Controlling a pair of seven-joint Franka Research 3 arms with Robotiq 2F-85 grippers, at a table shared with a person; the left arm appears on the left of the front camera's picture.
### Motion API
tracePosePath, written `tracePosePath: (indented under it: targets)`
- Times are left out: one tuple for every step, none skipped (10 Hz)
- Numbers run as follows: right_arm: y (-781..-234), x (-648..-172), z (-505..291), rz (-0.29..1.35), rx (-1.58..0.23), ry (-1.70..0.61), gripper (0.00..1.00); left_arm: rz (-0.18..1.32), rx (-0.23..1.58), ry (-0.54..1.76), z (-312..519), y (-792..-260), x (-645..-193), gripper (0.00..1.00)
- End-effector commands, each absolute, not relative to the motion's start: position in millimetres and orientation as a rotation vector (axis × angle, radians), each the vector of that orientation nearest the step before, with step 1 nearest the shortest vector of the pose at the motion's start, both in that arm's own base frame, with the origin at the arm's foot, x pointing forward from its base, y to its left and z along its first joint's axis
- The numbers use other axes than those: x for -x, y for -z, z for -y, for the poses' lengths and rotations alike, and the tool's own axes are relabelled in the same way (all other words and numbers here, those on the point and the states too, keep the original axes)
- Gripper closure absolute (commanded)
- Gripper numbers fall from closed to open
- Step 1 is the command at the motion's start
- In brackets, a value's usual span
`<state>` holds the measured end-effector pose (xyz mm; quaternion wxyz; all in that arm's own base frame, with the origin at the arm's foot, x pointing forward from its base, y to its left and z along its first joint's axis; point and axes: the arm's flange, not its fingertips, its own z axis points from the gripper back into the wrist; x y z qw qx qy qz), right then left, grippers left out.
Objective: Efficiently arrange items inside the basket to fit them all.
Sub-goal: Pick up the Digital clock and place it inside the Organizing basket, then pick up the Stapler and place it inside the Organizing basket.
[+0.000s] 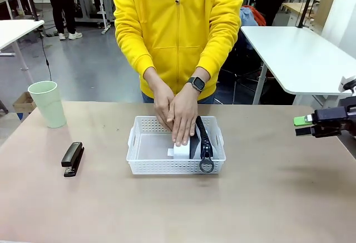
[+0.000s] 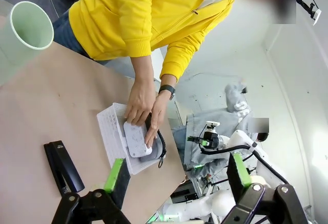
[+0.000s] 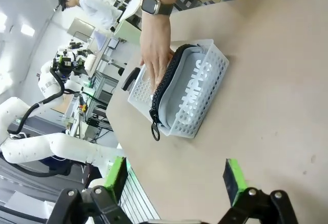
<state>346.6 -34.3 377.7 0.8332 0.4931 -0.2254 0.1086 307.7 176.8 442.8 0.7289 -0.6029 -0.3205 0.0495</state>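
Observation:
The white basket [image 1: 150,163] sits mid-table. Inside it, at its right side, the grey pouch [image 1: 201,138] stands on edge, its ring pull [image 1: 206,166] hanging over the front rim. A person's hands [image 1: 177,114] press the white boxy device [image 1: 181,150] down beside the pouch. The black stapler [image 1: 72,158] lies on the table to the left, the pale green cup [image 1: 48,103] stands upright at far left. My right gripper [image 1: 305,126] hovers open at the right edge, away from the basket. My left gripper [image 2: 177,180] is open off to the side, with the basket [image 2: 110,131] beyond.
The brown table [image 1: 267,193] has free room in front of and right of the basket. The person in a yellow jacket [image 1: 178,26] stands at the far edge. White tables [image 1: 300,54] stand behind.

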Motion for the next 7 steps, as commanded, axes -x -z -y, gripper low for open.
tracePosePath:
  targets:
    - [-385.8,-344.7,34.9,0.471,-1.025,-0.211,0.0,0.712,1.335,-0.095,-176.3,-444.8,-305.3,0.0]
    - [-385.8,-344.7,34.9,0.471,-1.025,-0.211,0.0,0.712,1.335,-0.095,-176.3,-444.8,-305.3,0.0]
    - [-385.8,-344.7,34.9,0.471,-1.025,-0.211,0.0,0.712,1.335,-0.095,-176.3,-444.8,-305.3,0.0]
    - [-385.8,-344.7,34.9,0.471,-1.025,-0.211,0.0,0.712,1.335,-0.095,-176.3,-444.8,-305.3,0.0]
    - [-385.8,-344.7,34.9,0.471,-1.025,-0.211,0.0,0.712,1.335,-0.095,-176.3,-444.8,-305.3,0.0]
    - [-385.8,-344.7,34.9,0.471,-1.025,-0.211,0.0,0.712,1.335,-0.095,-176.3,-444.8,-305.3,0.0]
    - [-385.8,-344.7,34.9,0.471,-1.025,-0.211,0.0,0.712,1.335,-0.095,-176.3,-444.8,-305.3,0.0]
